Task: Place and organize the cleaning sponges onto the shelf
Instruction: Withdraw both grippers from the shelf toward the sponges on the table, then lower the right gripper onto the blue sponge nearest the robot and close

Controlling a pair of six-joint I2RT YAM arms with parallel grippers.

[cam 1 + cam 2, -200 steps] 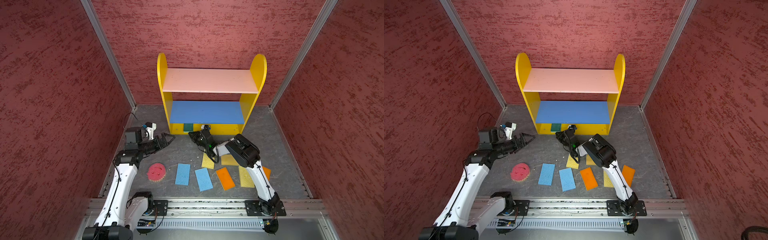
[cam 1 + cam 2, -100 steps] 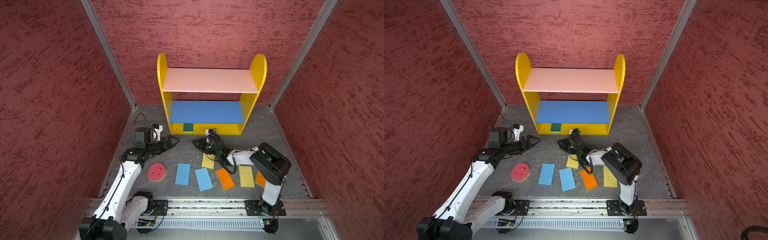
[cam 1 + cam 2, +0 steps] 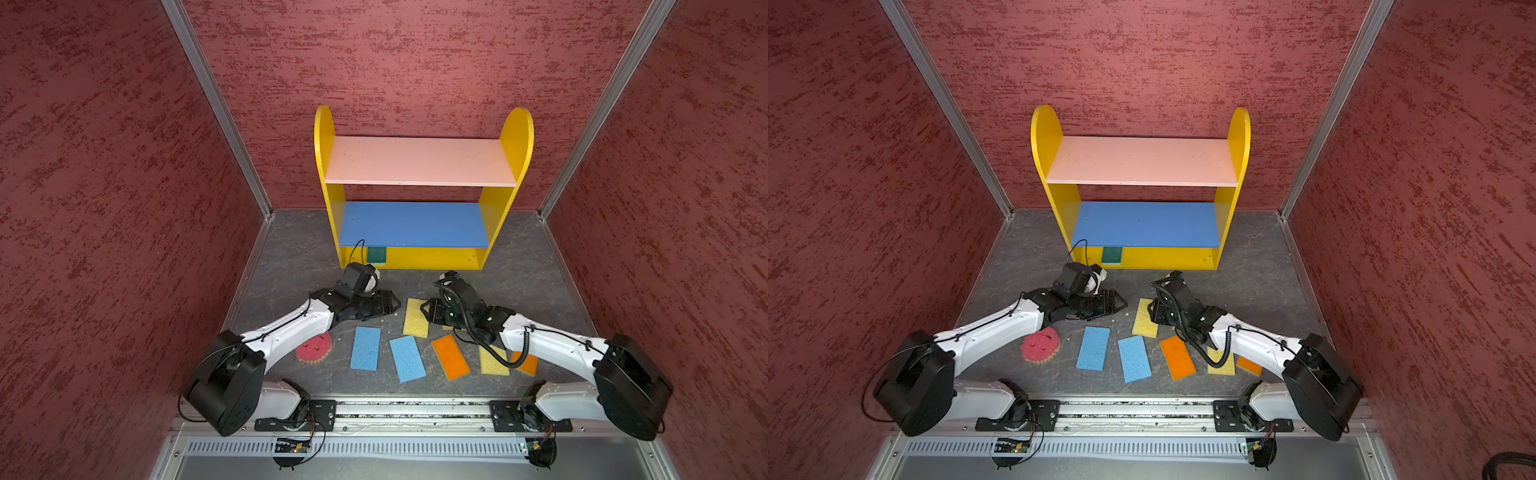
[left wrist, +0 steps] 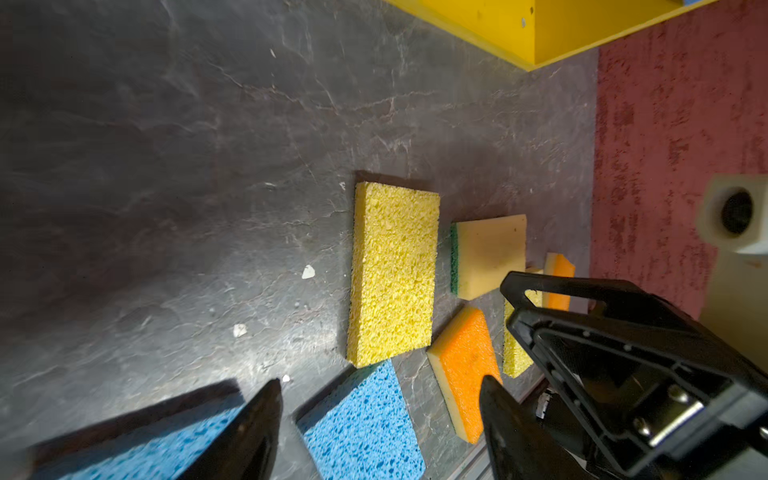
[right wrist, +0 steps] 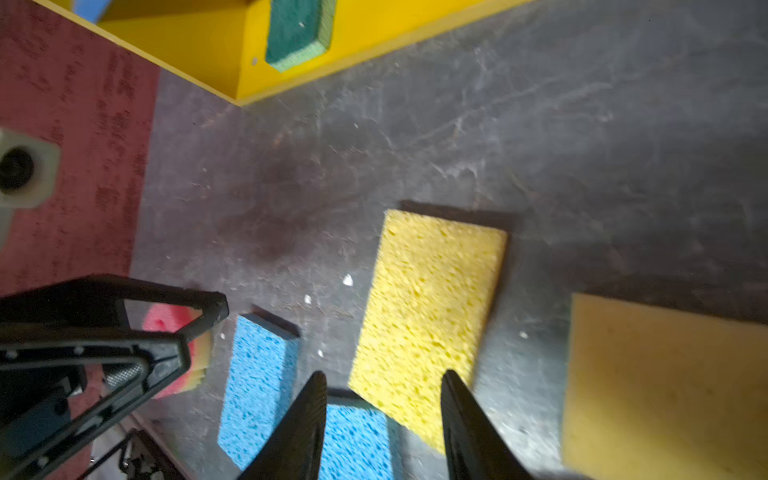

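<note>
A green sponge [image 3: 376, 254] sits at the left end of the shelf [image 3: 505, 137]'s yellow base. The other sponges [image 3: 365, 348] lie scattered on the tabletop [image 3: 291, 257] in front. A yellow sponge [image 3: 415, 318] lies between the left hand [image 4: 379, 379] and the right hand [image 5: 383, 373], both spread and empty.

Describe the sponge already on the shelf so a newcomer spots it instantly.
Find the yellow-sided shelf by the back wall and look under its blue middle board at the yellow base. Near the base's left end lies a dark green sponge, the only sponge on the shelf; the rest lie on the floor in front.
</note>
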